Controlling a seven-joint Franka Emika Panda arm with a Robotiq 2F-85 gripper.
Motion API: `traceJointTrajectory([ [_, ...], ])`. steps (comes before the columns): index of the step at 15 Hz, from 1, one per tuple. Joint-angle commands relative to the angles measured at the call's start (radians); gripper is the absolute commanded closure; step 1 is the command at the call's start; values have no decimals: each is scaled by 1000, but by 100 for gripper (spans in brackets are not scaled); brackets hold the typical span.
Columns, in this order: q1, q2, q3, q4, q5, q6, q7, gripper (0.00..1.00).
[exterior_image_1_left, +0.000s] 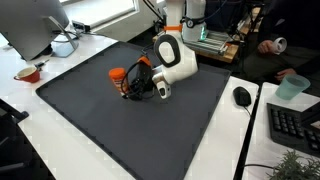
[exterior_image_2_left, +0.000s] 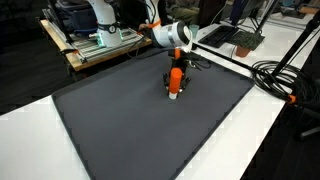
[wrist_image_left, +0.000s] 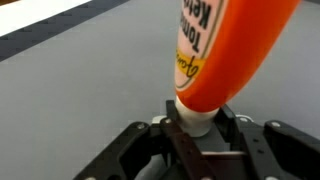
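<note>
Arm (exterior_image_2_left: 178, 36) reaches in from the desk's far edge, wrist (exterior_image_1_left: 176, 60) bent low near the middle. Gripper (wrist_image_left: 200, 125) fingers (wrist_image_left: 176, 138) pinch a bottle (wrist_image_left: 215, 50).

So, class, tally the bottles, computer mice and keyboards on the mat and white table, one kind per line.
bottle: 1
mouse: 1
keyboard: 1
total: 3
</note>
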Motion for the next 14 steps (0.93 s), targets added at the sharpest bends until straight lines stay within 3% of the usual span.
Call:
traceJointTrajectory([
  [1, 6, 17, -4, 20, -4, -17, -23, 83],
  [14, -6, -132, 37, -100, 82, -13, -101, 83],
])
